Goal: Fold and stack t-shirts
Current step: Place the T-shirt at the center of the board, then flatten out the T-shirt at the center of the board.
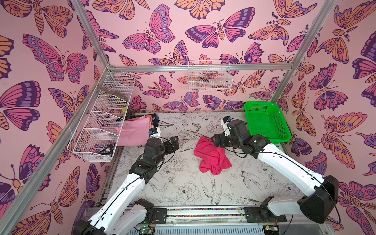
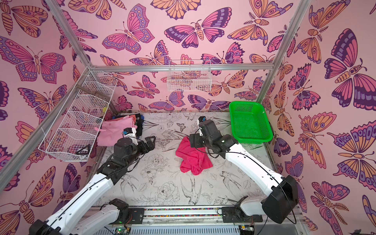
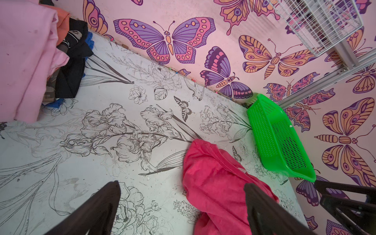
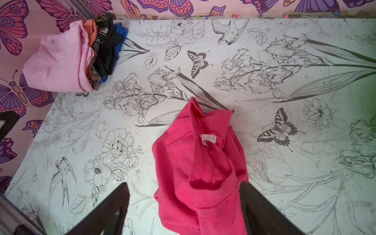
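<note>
While the table (image 1: 183,193) offers plenty of bare room, the stack topped by the light pink t-shirt (image 1: 134,132) fills its far left corner, and the crimson t-shirt (image 1: 211,157) lies crumpled mid-table. A pinch here could catch several layers and drag the bundle rather than spread it. My right gripper (image 4: 184,184) hangs over its far right edge, jaws wide, holding nothing. My left gripper (image 3: 181,183), equally wide and empty, waits apart on its left.

crimson t-shirt (image 1: 211,157): crumpled unfolded heap, just 3 o'clock of centre | light pink t-shirt (image 1: 133,132): folded, atop pile at 10 o'clock corner | orange shirt (image 4: 91,30), dark shirt (image 4: 105,59): underneath it
</note>
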`<state>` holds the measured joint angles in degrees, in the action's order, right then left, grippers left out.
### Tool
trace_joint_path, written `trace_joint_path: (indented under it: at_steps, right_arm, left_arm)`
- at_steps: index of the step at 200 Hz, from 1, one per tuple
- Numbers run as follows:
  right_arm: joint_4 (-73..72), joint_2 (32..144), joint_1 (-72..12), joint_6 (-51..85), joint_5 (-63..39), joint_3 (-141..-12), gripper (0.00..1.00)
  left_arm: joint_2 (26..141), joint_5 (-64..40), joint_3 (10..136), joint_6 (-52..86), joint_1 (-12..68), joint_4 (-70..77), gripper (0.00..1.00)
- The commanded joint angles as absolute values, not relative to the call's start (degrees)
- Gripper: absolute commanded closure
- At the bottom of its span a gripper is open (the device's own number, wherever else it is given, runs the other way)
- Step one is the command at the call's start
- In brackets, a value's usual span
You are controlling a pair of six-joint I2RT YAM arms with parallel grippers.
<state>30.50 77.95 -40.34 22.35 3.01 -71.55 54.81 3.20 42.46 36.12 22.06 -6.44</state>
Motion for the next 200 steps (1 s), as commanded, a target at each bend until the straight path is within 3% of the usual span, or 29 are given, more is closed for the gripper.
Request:
trace_joint_path:
  at_steps: [1, 65, 143, 200]
  right_arm:
    - [33.7, 77.2, -40.5, 23.0, 4.9, -72.5, 0.12]
    - [30.9, 73.8, -40.5, 32.3, 0.6, -57.3, 0.15]
    - [31.7, 72.8, -40.7, 33.4, 0.5, -56.5, 0.19]
    - [34.8, 71.3, -40.9, 34.7, 2.5, -57.1, 0.21]
  left_arm:
    - [56.7, 2.3, 44.4, 34.6, 21.8, -9.2, 0.00]
    - [59.6, 4.7, 43.3, 34.0, 22.2, -9.3, 0.00]
    - [70.9, 3.8, 49.8, 32.5, 25.9, -9.3, 0.00]
    - [78.9, -3.6, 58.7, 31.0, 29.3, -12.1, 0.00]
